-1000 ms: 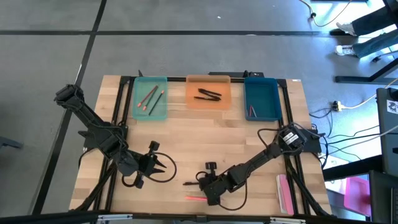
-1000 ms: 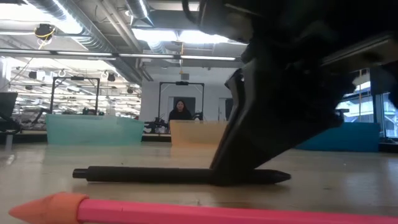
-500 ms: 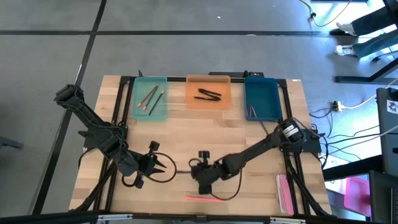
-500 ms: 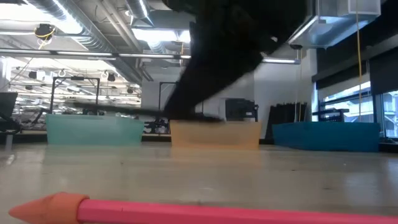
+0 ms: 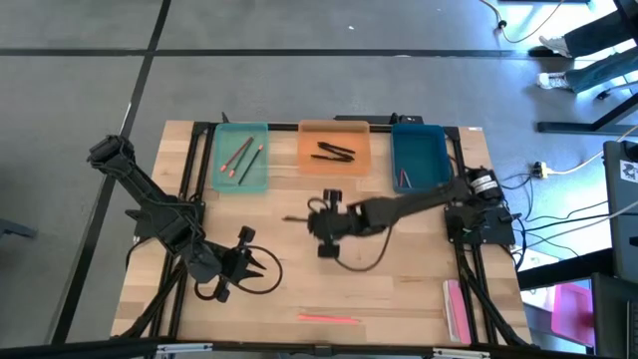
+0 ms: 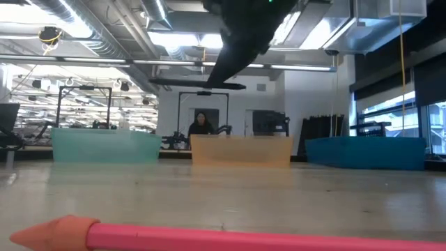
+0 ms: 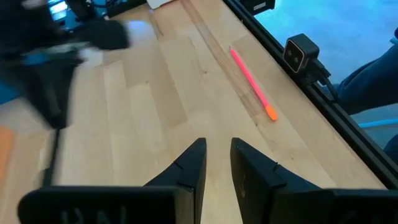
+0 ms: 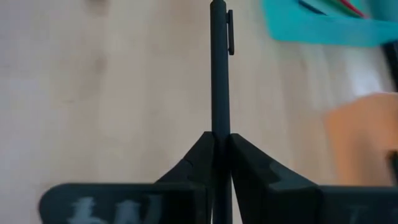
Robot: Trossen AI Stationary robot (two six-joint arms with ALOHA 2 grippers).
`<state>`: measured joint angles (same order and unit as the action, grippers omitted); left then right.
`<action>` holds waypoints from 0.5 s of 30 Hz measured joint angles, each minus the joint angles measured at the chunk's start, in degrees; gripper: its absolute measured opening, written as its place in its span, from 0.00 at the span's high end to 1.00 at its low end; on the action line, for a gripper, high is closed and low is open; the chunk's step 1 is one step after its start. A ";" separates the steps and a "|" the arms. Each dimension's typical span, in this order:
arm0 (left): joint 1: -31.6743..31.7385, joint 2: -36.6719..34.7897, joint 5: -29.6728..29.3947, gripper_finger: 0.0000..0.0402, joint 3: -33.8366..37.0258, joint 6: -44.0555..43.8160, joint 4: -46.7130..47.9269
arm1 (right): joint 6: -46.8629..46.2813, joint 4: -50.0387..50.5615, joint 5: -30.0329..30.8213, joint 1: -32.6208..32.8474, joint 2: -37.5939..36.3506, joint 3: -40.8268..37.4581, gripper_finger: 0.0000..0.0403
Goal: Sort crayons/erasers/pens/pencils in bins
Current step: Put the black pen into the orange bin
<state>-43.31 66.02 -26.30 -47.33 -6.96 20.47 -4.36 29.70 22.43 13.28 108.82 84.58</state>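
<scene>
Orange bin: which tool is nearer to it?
Right. The right tool, shut on a black pen, hovers just short of the orange bin; the left tool waits nearer the table's front-left.

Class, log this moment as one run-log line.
right claw: shut on black pen, airborne near orange bin | left claw: idle, front-left | pink pencil: on table

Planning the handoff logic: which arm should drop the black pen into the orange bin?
Right. Its hand is shut on the black pen, lifted just short of the orange bin. The left hand waits near the table's front, holding nothing.
</scene>
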 joint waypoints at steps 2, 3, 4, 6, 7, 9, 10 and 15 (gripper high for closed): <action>0.00 0.00 -0.57 0.84 0.00 0.00 0.02 | 2.74 0.85 -0.03 -2.70 -0.37 0.00 0.89; -0.02 0.00 -1.56 0.84 0.00 -0.04 0.02 | 4.37 1.32 -0.09 -4.12 -0.52 0.00 0.89; -0.04 0.00 -3.09 0.84 0.00 -0.21 0.04 | 6.06 1.23 -0.32 -5.51 -0.58 0.00 0.89; 0.02 0.00 -6.51 0.84 0.00 -0.27 0.04 | 9.26 1.13 -1.94 -8.67 -0.73 0.00 0.89; 0.13 0.00 -8.50 0.84 0.00 -0.26 0.04 | 10.42 1.12 -2.86 -10.19 -0.75 0.00 0.89; 0.45 0.00 -12.42 0.84 0.00 -0.29 0.04 | 12.52 1.13 -4.34 -13.24 -0.82 0.00 0.89; 0.69 0.00 -14.31 0.84 0.00 -0.31 0.04 | 13.70 1.10 -4.58 -14.65 -0.82 0.00 0.89; 2.85 0.00 -19.81 0.84 0.00 -0.39 1.40 | 18.85 1.08 -6.99 -21.12 -0.82 0.00 0.89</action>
<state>-40.46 66.02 -46.12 -47.33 -7.35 21.87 14.49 30.79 15.44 -7.84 108.01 84.58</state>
